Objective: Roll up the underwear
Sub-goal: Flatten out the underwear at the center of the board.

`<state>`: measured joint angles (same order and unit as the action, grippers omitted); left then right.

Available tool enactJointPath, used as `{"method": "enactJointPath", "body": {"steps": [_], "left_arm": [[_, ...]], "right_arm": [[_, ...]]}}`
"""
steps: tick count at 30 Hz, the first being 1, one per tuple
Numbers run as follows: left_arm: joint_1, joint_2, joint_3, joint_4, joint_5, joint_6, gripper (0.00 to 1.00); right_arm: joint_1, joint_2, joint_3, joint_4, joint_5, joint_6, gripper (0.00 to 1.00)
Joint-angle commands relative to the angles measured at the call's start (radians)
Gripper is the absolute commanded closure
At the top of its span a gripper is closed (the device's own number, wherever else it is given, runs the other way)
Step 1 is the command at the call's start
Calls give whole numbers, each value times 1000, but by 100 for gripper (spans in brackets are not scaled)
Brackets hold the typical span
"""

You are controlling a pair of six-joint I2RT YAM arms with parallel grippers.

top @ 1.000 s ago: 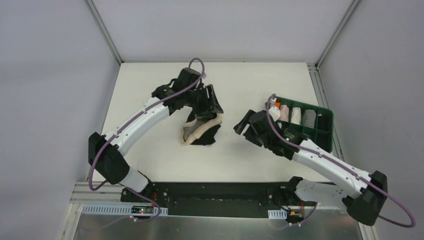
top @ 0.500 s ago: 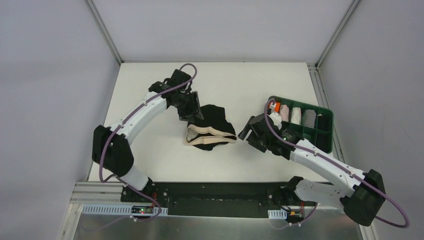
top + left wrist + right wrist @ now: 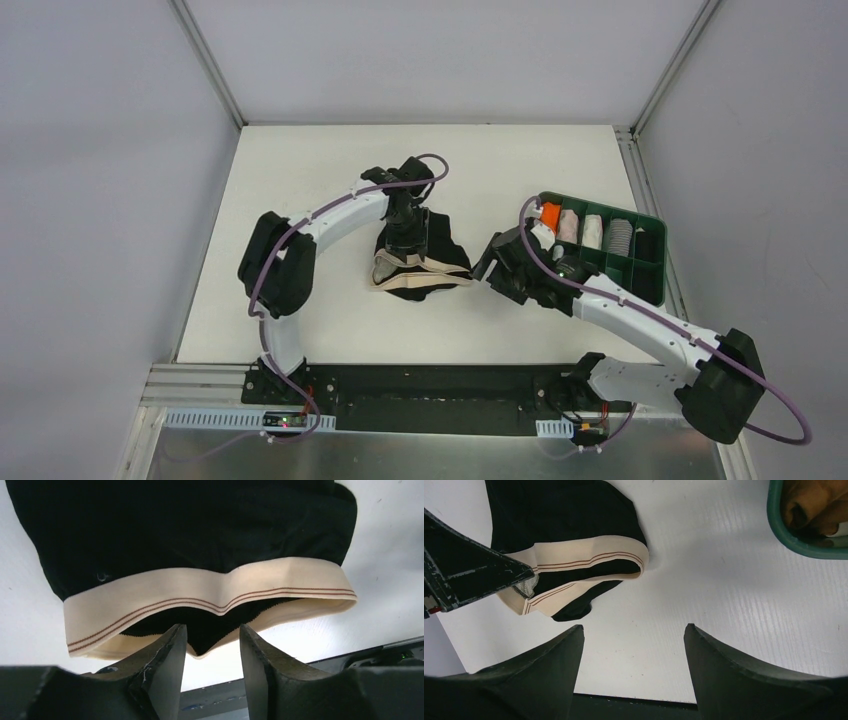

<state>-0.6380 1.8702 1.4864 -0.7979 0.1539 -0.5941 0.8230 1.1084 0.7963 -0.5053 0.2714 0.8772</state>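
underwear (image 3: 424,258) lies unrolled near the middle of the counter (image 3: 300,180). its black body points to the far side and its pale waistband (image 3: 210,587) faces the arms. the band gapes open, with a dip at its middle, and the cloth looks a little rumpled rather than smoothed.

no fold or turn of a roll shows anywhere. i judge the task to be at its very start: the garment is spread out, and all of the rolling is left to do.

the left fingers (image 3: 167,650) hang over the middle of the waistband, parted a little with nothing clamped between them. the black dip of the band shows through the gap. whether their tips touch the cloth i cannot tell.

the right fingers (image 3: 719,665) are spread wide and empty, low over bare counter just beside the right end of the waistband. that puts them between the underwear and the green tray (image 3: 652,290).

the tray sits at the right side of the counter, apart from the underwear, and holds several rolled garments (image 3: 592,230) in its far compartments.
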Motion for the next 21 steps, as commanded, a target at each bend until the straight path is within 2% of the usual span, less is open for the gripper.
{"method": "enactJointPath", "body": {"steps": [1, 4, 10, 12, 15, 16, 21], "left_arm": [[-12, 42, 68, -26, -81, 28, 59], [-17, 67, 79, -27, -87, 38, 64], [-30, 103, 95, -26, -68, 48, 65], [-32, 110, 102, -27, -67, 48, 71], [-32, 122, 112, -28, -68, 54, 97], [-31, 126, 115, -29, -72, 55, 100], [-30, 100, 162, -69, -128, 68, 100]], "right_arm": [[5, -23, 37, -2, 3, 5, 24], [5, -20, 46, -12, -4, 7, 24], [5, -29, 44, -12, 6, 10, 24], [5, -29, 43, -13, 4, 9, 24], [5, -31, 44, -13, 2, 11, 24], [5, -32, 44, -13, 3, 11, 24], [13, -33, 45, -8, 0, 16, 24]]}}
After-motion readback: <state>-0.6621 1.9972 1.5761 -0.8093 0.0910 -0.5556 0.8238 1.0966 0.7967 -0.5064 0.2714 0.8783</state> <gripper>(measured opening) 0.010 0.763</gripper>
